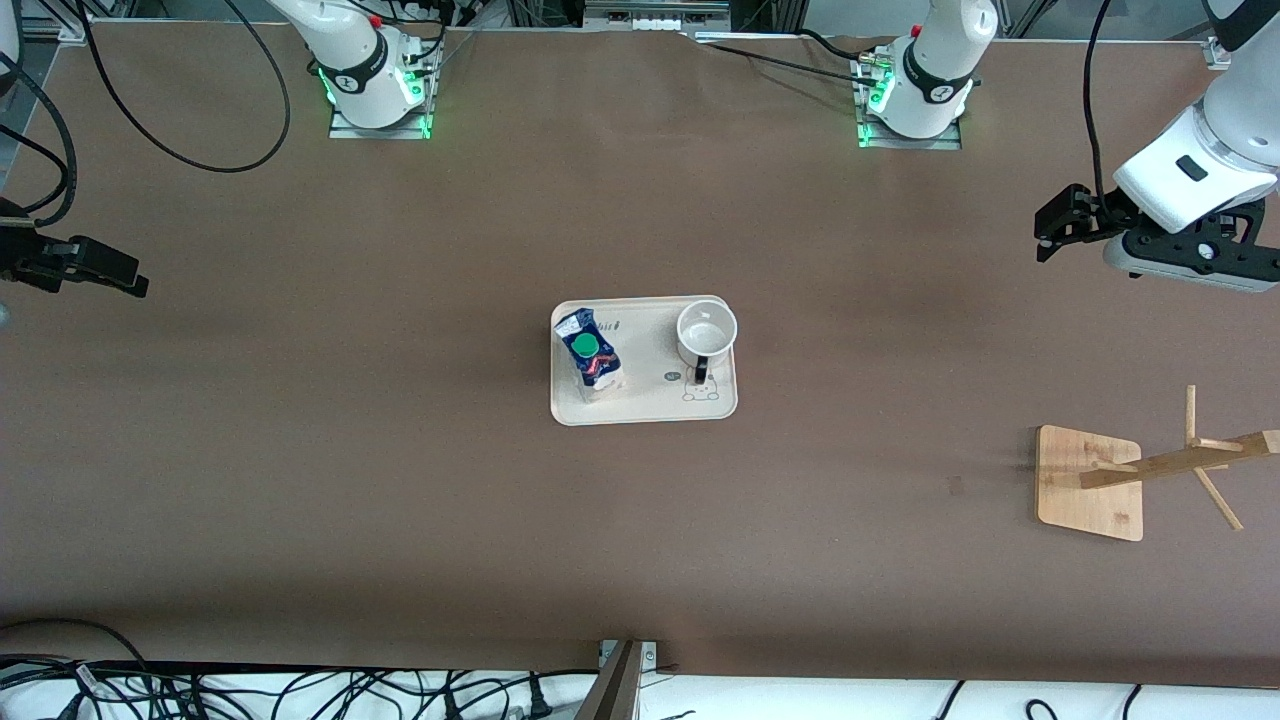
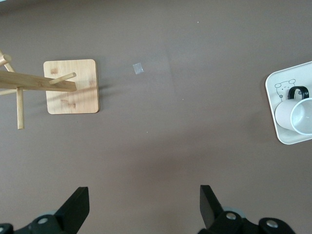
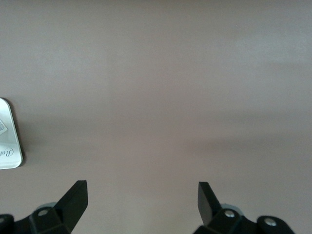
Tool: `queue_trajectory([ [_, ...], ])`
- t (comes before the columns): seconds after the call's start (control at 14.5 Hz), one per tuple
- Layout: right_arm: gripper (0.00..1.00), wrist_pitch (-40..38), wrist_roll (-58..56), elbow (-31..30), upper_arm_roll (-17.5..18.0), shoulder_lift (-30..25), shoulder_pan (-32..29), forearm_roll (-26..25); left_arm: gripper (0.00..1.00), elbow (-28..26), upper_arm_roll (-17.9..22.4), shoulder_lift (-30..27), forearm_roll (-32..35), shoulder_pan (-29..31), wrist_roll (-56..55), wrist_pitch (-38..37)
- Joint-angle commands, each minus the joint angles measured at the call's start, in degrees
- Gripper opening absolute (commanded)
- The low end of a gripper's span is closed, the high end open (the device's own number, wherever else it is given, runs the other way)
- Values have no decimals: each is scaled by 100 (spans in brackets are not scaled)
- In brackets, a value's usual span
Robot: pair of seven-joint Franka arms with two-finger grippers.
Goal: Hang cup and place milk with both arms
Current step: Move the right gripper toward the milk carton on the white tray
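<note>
A cream tray (image 1: 652,342) lies mid-table. On it the milk (image 1: 588,350), blue-topped with a green cap, stands toward the right arm's end. The white cup (image 1: 706,334), mouth up with its black handle toward the front camera, stands toward the left arm's end. The left wrist view shows the cup (image 2: 295,114) on the tray's corner (image 2: 298,73). My left gripper (image 1: 1046,232) hovers open and empty over bare table at the left arm's end, its fingertips (image 2: 145,204) wide apart. Over the right arm's end my right gripper (image 1: 132,278) is open too, empty (image 3: 142,200).
A wooden cup rack with pegs stands on a square base (image 1: 1090,482) at the left arm's end, nearer the front camera than the left gripper; it also shows in the left wrist view (image 2: 73,87). A tray corner (image 3: 9,141) shows in the right wrist view. Cables lie along the table's edges.
</note>
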Motion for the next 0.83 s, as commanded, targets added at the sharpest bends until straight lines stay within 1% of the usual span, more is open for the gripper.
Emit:
queue_trajectory([
  [0.0,100,-112,-89,135,-24,36,29,-9,100,140,-15,14,76,36,29,-99],
  [0.41,100,-112,-45,135,2,36,73,26,100,140,-15,14,76,28,29,-108],
  [0.48,100,-103,-1,126,98,36,238,-26,100,140,-15,22,76,27,29,-108],
  [0.62,100,-77,191,126,116,45,555,-53,100,140,-15,14,76,36,29,-108],
  [0.76,100,-68,918,126,134,133,732,9,100,140,-15,31,76,45,29,-99],
])
